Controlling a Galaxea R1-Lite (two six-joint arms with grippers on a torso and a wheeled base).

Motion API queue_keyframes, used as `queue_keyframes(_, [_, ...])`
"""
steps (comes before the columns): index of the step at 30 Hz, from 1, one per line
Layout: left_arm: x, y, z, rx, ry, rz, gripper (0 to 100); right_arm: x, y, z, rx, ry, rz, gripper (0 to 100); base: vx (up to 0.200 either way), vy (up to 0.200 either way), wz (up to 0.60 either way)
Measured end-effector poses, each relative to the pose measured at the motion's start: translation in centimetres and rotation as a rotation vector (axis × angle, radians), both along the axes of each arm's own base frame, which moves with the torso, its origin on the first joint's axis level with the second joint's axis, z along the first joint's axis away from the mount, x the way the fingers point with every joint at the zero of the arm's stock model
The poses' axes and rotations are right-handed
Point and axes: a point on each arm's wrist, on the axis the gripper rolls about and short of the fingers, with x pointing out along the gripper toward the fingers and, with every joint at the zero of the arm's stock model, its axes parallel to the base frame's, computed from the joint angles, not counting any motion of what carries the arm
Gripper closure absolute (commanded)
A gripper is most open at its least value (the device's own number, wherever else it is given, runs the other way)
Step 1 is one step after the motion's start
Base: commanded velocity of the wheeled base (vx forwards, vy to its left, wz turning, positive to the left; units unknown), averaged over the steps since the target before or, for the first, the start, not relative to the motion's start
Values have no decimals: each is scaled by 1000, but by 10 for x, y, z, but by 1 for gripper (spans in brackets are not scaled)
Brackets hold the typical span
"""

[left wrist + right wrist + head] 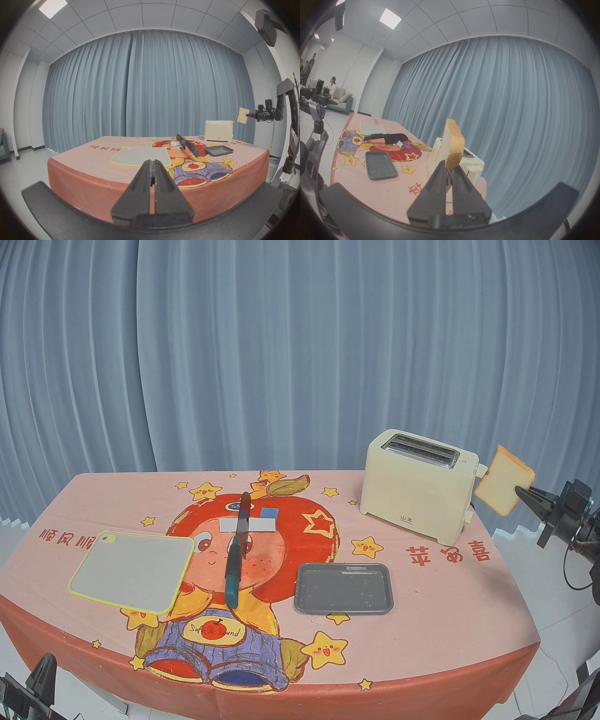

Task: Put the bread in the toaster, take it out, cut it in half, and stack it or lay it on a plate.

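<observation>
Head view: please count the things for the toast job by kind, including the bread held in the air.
Cream two-slot toaster: 1
Golden-crusted bread slice: 1
Dark grey rectangular tray: 1
Grey yellow-edged cutting board: 1
Black-bladed teal-handled knife: 1
Total: 5

Red characters (447, 554) run along the tablecloth (437, 615), and small print (407, 519) marks the toaster (425, 484).
</observation>
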Motion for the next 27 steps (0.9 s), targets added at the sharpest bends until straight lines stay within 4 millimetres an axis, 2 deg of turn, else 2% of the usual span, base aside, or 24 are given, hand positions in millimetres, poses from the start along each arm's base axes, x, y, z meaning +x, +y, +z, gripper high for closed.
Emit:
queue_keyframes(9, [0,0,0,0,0,-1,100,33,5,19,17,-38,34,100,0,0,0])
queue_keyframes(19, [0,0,0,0,0,0,100,69,20,32,21,-90,91,100,0,0,0])
queue_keyframes(27, [0,0,0,0,0,-1,100,95,34,42,37,-53,109,100,0,0,0])
